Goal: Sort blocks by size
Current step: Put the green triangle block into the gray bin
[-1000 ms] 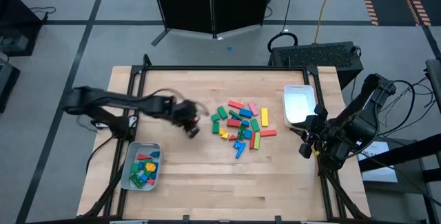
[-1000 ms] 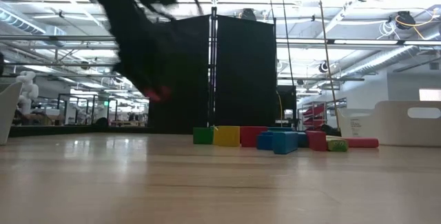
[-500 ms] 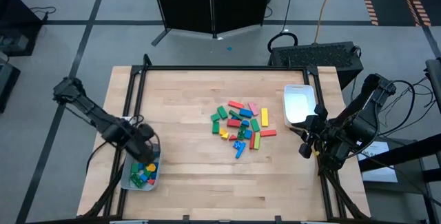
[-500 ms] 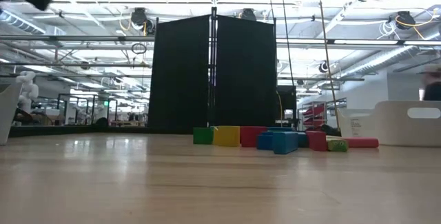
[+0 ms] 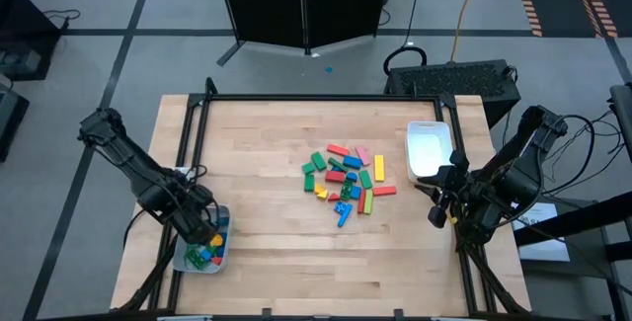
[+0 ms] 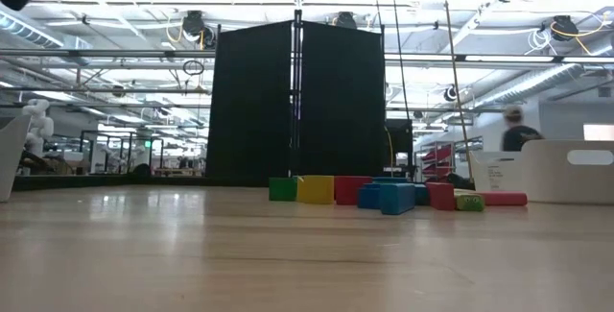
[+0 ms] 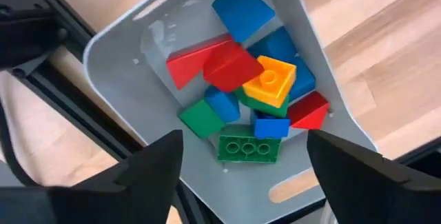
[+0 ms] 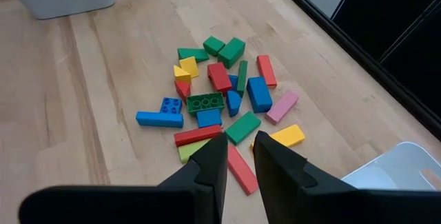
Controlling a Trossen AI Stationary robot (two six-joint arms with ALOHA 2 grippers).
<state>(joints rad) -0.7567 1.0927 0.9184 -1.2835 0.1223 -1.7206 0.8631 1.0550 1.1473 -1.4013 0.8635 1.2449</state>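
You are working in a large open lab or industrial hall. Beyond the far edge of the table stands a tall black folding partition screen [image 6: 299, 101], with exposed white ceiling pipes and ducts [image 6: 537, 34] overhead. The pale wooden table with a black metal frame [image 5: 286, 252] sits on a smooth grey floor.

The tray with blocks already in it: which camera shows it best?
The left wrist view: it looks straight down into the tray from close by, so each block inside shows. The high view shows it small, partly under the left gripper. The right wrist view catches one corner; the low view only an edge.
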